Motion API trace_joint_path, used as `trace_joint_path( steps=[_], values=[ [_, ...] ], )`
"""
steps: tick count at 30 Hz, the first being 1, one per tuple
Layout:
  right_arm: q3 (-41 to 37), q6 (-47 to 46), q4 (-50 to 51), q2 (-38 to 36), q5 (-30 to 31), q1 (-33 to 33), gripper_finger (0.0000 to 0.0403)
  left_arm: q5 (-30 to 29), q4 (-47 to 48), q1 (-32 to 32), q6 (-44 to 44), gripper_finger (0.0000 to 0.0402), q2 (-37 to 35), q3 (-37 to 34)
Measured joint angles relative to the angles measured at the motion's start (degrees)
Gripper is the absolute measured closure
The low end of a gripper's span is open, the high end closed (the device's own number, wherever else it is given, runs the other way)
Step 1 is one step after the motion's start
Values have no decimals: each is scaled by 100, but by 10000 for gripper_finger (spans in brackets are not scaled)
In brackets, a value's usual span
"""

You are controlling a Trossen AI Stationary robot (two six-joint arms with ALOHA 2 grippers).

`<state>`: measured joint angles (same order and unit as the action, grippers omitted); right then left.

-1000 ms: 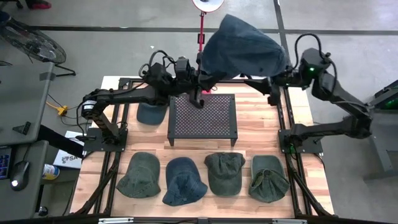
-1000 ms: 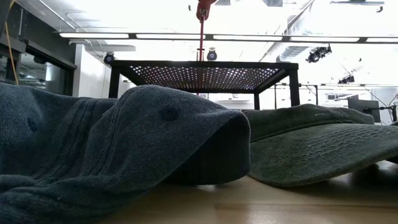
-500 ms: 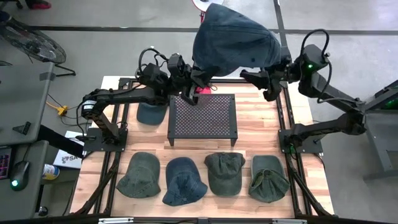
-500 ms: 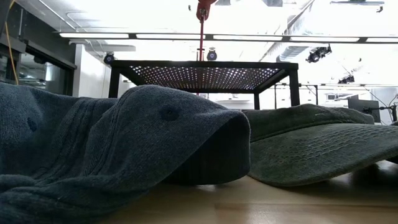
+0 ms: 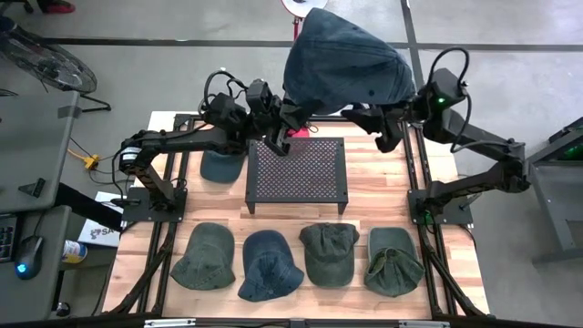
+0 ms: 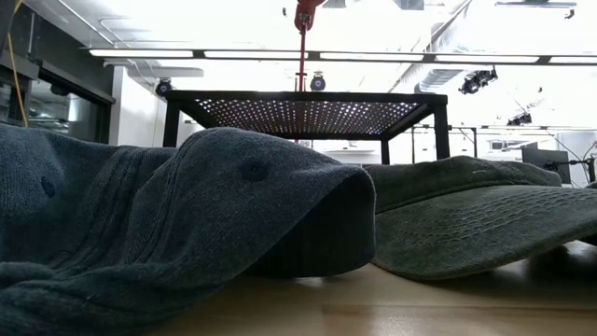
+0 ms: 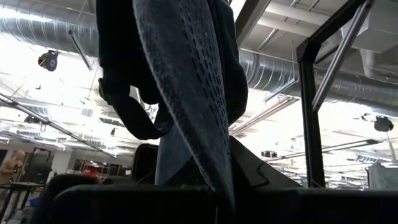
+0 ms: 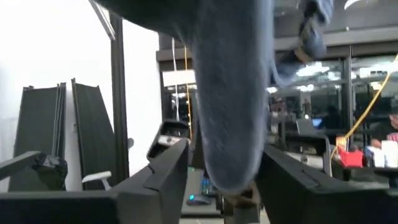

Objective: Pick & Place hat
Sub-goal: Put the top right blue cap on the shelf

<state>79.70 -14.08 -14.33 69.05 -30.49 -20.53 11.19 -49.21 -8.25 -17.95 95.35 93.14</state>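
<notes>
A blue denim hat (image 5: 342,64) hangs high above the table's far edge, over the red pole (image 5: 293,47). My left gripper (image 5: 288,117) is shut on its left lower edge. My right gripper (image 5: 364,118) stands at the hat's right lower edge. In the right wrist view a hanging fold of the hat (image 8: 231,124) drops between its two spread fingers (image 8: 163,177). Both raised grippers are out of the low view. My left gripper pinches a hanging fold of the hat's lower edge (image 7: 186,165) between its two fingers, coming slanting up from below on the table's left side. The hat rises above the fingers, clear of the table. My right gripper has the hat's fold between its fingers; whether they touch it I cannot tell.
A black perforated stand (image 5: 297,173) sits mid-table below the hat. Several hats lie in a row along the near edge, among them a green one (image 5: 203,257) and a blue one (image 5: 271,264). Another dark hat (image 5: 221,166) lies under the left arm.
The hat has swung toward the table's left and far side and hangs from my left gripper. My right gripper has risen, turned and come in toward the hat's right lower edge.
</notes>
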Motion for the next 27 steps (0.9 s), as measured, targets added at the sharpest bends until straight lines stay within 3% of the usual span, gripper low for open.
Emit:
trace_joint_path(
  steps=[13,20,27],
  values=[
    [0,-16,-16,-4,-320,9,390,5,94,2,-101,391,28,0],
    [0,-153,-12,-6,-343,7,395,25,387,0,-29,342,26,0],
    [2,-263,37,-39,-307,-41,398,71,1461,2,176,292,33,0]
  ],
)
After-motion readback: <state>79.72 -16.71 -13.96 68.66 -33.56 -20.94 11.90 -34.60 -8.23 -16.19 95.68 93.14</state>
